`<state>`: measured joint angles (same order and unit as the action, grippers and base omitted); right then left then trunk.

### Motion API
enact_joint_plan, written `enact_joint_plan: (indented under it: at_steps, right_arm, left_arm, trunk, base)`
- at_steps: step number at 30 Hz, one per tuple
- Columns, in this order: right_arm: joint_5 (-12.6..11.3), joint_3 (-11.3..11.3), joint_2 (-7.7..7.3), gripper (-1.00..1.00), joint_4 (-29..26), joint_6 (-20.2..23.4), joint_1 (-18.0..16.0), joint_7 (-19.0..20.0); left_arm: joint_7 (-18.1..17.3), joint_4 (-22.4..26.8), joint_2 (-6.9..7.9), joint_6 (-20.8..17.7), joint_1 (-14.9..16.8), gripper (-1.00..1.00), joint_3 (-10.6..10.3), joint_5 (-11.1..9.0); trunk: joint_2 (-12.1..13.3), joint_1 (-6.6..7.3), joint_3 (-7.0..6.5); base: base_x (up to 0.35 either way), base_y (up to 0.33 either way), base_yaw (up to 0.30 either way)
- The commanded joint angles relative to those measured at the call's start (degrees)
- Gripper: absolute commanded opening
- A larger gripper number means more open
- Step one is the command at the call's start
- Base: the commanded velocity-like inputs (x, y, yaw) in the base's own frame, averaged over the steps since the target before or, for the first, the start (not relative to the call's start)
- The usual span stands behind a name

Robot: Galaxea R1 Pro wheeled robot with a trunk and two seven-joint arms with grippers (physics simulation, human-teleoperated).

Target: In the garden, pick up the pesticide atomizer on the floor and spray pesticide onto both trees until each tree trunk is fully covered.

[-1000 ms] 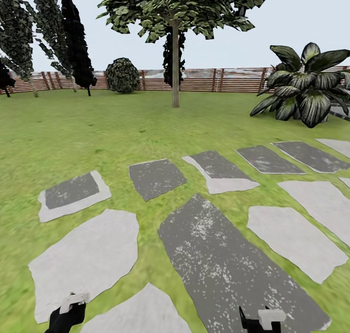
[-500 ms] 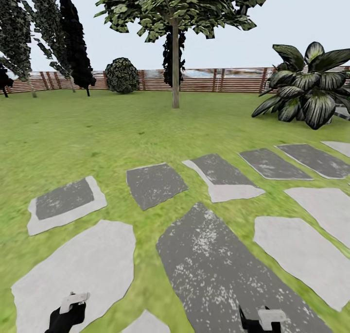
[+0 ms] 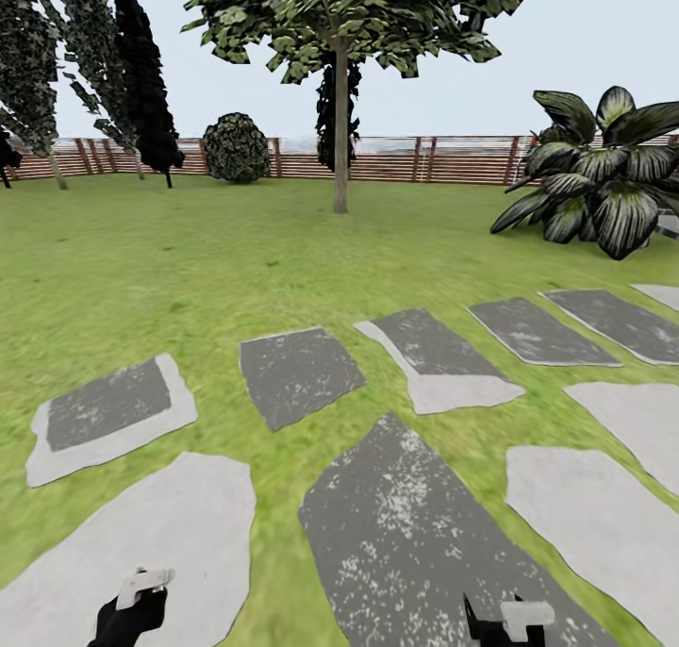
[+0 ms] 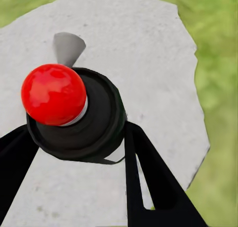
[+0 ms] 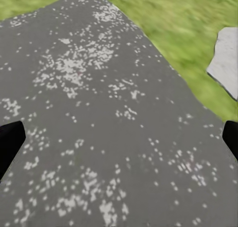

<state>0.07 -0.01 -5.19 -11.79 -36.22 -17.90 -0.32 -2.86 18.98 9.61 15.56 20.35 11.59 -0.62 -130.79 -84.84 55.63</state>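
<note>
My left gripper (image 4: 74,137) is shut on the pesticide atomizer (image 4: 94,122), its dark body wedged between the black fingers and its round red knob towards the camera. The head view has that gripper (image 3: 129,619) at the bottom left. At the bottom right my right gripper (image 3: 498,628) is open; in its wrist view the gripper (image 5: 119,137) hangs empty over a dark stone. One tree (image 3: 339,128) with a straight bare trunk stands far ahead on the lawn.
Flat grey stepping stones (image 3: 405,524) lie in the grass floor around me. A broad-leaved plant (image 3: 594,180) grows at the right. Dark conifers (image 3: 141,81) and a round shrub (image 3: 236,147) stand at the back left before the brown slat fence (image 3: 424,157).
The whole head view has shifted: the stones have slid down and outward, so the camera has moved forward. Both grippers keep their places in the picture.
</note>
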Motion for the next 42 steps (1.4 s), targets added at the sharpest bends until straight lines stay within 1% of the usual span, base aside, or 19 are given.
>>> enact_joint_plan:
  at_steps: [1, 3, 7, 8, 16, 25, 30, 36, 42]
  right_arm:
    - [0.01, 0.01, 0.00, 1.00, 0.06, -0.17, -0.03, -0.03]
    - [0.03, 0.04, 0.00, 1.00, 0.06, -0.17, -0.03, -0.03]
    - [0.09, 0.03, -0.07, 1.00, 0.10, -0.18, -0.03, -0.03]
    - [0.09, 0.06, -0.04, 1.00, 0.10, -0.18, -0.03, -0.03]
    - [-0.04, 0.02, -0.14, 1.00, 0.04, -0.25, 0.03, -0.17]
    - [-0.07, 0.01, 0.04, 1.00, -0.24, -0.19, 0.03, -0.21]
    - [-0.05, 0.09, 0.23, 1.00, -0.29, -0.17, 0.02, -0.06]
    - [0.05, 0.10, 0.20, 1.00, -0.12, -0.17, 0.01, -0.09]
    - [0.07, 0.10, 0.18, 1.00, -0.08, -0.22, 0.04, -0.12]
  left_arm:
    - [-0.30, -0.07, -0.06, 0.15, 0.04, -1.00, 0.30, -0.07]
    - [-0.37, -0.13, -0.56, 0.11, 0.04, -1.00, 0.17, 0.01]
    - [-0.37, -0.14, -2.77, 0.07, 0.04, -1.00, -0.08, 0.60]
    - [-0.39, -0.12, -2.93, 0.08, 0.01, -1.00, -0.11, 0.66]
    - [-0.49, -0.10, -2.65, 0.08, -0.04, -1.00, 0.24, 0.19]
    - [-0.56, -0.08, -2.59, 0.08, -0.05, -1.00, 0.24, 0.17]
    - [-0.49, -0.15, -2.66, 0.08, -0.05, -1.00, 0.03, 0.64]
    - [-0.48, -0.14, -2.67, 0.08, -0.05, -1.00, 0.01, 0.54]
    - [-0.48, -0.10, -2.78, 0.15, -0.36, -1.00, -0.06, 0.76]
  trunk:
    - [-0.02, -0.02, 0.05]
    - [-0.02, -0.02, 0.05]
    - [-0.02, -0.02, 0.05]
    - [-0.02, -0.02, 0.05]
    - [-0.02, -0.02, 0.05]
    - [-0.02, -0.02, 0.05]
    - [-0.02, -0.02, 0.05]
    - [-0.02, -0.02, 0.05]
    - [-0.02, -0.02, -0.01]
  base:
    - [0.337, 0.000, 0.000]
    - [0.337, 0.000, 0.000]
    - [0.337, 0.000, 0.000]
    - [0.337, 0.000, 0.000]
    - [0.337, 0.000, 0.000]
    - [0.337, 0.000, 0.000]
    - [0.337, 0.000, 0.000]
    - [0.337, 0.000, 0.001]
    - [0.337, 0.000, 0.160]
